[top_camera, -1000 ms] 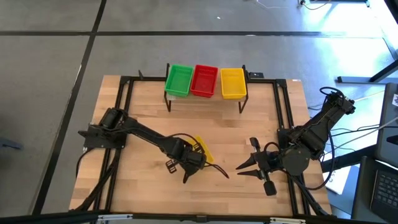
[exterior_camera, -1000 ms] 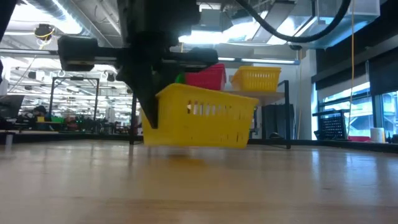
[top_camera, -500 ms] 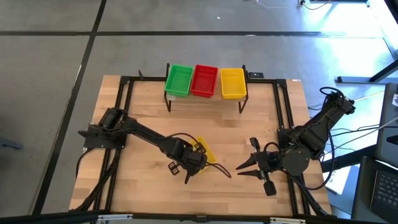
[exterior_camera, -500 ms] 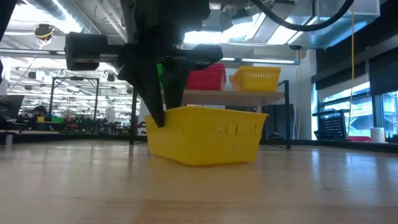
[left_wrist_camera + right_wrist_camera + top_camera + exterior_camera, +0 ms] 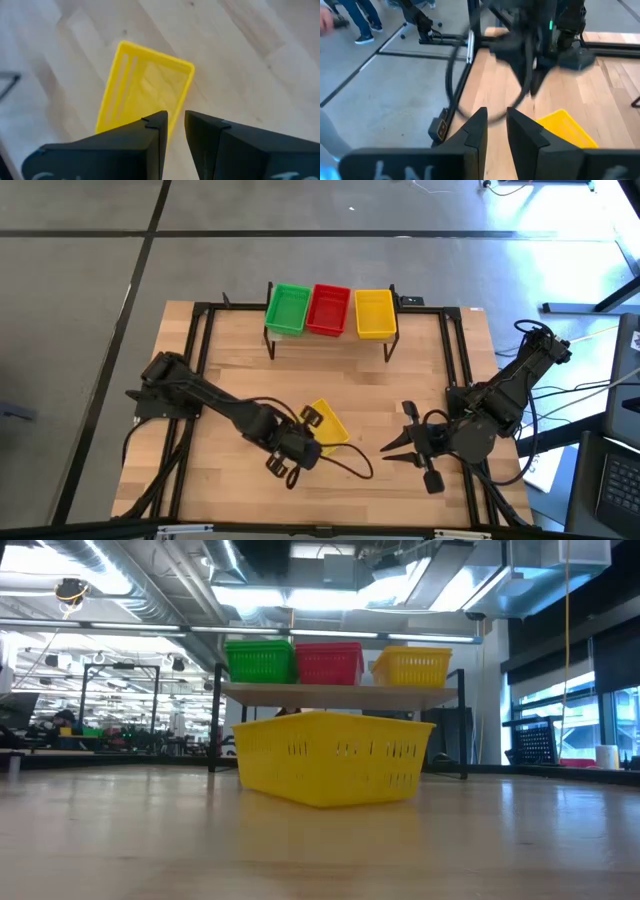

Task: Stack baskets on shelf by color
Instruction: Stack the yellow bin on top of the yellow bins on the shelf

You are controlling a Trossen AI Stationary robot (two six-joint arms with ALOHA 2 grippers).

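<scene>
Left tool [image 5: 312, 418], fingers slightly apart, hangs above the lone yellow basket [image 5: 327, 424].

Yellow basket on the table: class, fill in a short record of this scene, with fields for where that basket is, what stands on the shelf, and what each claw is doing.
loose basket: yellow basket flat on the wooden table, in front of the shelf
shelf: shelf holds green basket, red basket and a second yellow basket, side by side
left claw: left claw above the loose basket's edge, not gripping it
right claw: right claw waits over the table's right side, holding nothing
</scene>
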